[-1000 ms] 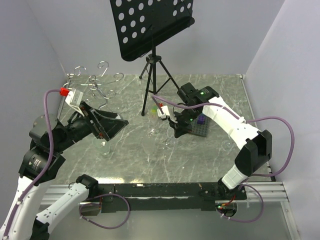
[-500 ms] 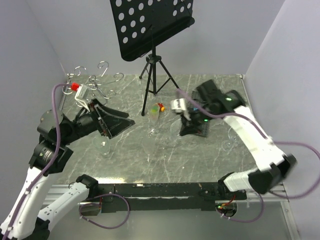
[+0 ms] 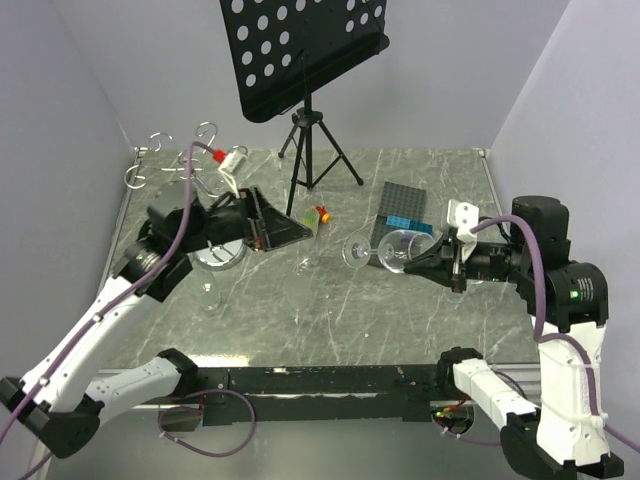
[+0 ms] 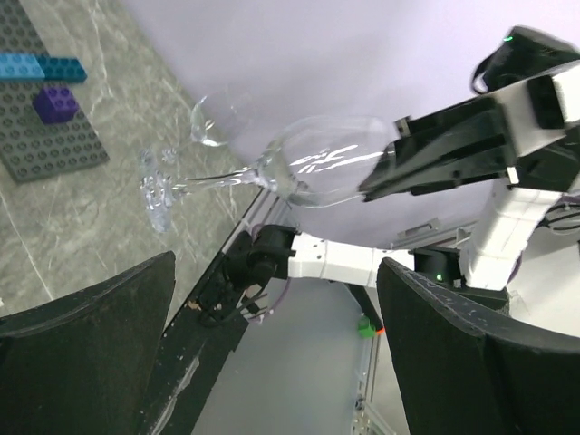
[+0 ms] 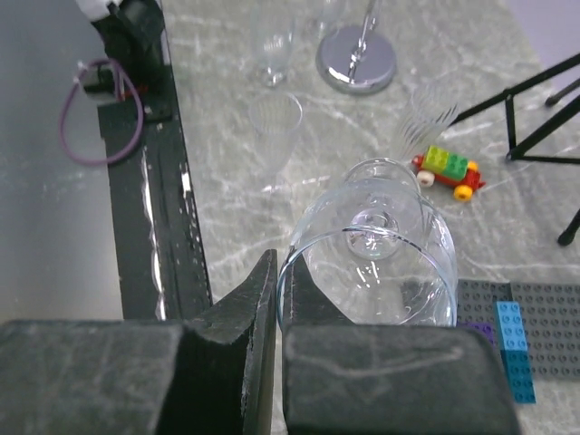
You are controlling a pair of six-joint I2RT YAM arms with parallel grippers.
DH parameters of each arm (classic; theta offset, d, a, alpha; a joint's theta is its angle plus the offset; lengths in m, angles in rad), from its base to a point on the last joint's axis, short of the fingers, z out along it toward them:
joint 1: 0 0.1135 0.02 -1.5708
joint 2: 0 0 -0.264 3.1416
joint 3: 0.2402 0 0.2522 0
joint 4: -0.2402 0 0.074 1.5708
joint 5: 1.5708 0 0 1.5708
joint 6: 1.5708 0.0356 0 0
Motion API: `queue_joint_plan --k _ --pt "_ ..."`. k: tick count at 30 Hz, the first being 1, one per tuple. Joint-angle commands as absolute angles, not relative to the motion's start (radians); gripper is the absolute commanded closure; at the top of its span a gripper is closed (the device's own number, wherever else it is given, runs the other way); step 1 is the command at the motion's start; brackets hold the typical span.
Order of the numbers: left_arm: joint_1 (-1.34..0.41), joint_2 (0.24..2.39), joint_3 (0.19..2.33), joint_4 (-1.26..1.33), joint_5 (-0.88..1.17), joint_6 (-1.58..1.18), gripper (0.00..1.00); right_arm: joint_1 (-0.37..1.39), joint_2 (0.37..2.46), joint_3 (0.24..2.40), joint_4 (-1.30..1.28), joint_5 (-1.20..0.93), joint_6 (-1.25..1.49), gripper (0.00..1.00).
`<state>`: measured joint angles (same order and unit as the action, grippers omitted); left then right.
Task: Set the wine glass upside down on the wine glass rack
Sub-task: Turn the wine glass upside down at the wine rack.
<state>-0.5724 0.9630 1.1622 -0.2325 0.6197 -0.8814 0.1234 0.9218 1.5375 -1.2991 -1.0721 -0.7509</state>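
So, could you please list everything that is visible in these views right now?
wine glass: one, clear, held sideways above the table's right half.
wine glass rack: one, chrome, far-left part of the table.
other glasses: at least three, clear, standing mid-table.
music stand: one, black, at the far edge.
baseplate: one, grey with blue and purple bricks, right of centre.
toy car: one, green, red and yellow, near the stand's tripod.
table: one, grey marble.
left pincer: black, open, beside the rack.
right pincer: black, shut on the wine glass's rim.
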Motion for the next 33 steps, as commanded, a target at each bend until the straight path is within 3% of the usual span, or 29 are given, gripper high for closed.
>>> queue_joint_plan --k 1,17,25,33 --pt "-0.627 0.988 1.198 -0.216 0.545 -0.862 0.03 0.089 0.927 1.534 -1.175 -1.198 -0.695 1.00" --pt "-0.721 1.121 1.241 -0.299 0.411 -0.848 0.01 0.069 0.965 1.643 -1.058 -1.247 -0.551 1.00" --pt "-0.735 1.198 1.241 -0.288 0.437 -0.864 0.20 0.069 0.957 1.658 -1.040 -1.266 -0.529 1.00" --pt "-0.738 1.241 1.247 -0.270 0.465 -0.857 0.34 0.069 0.943 1.651 -1.034 -1.287 -0.526 1.00"
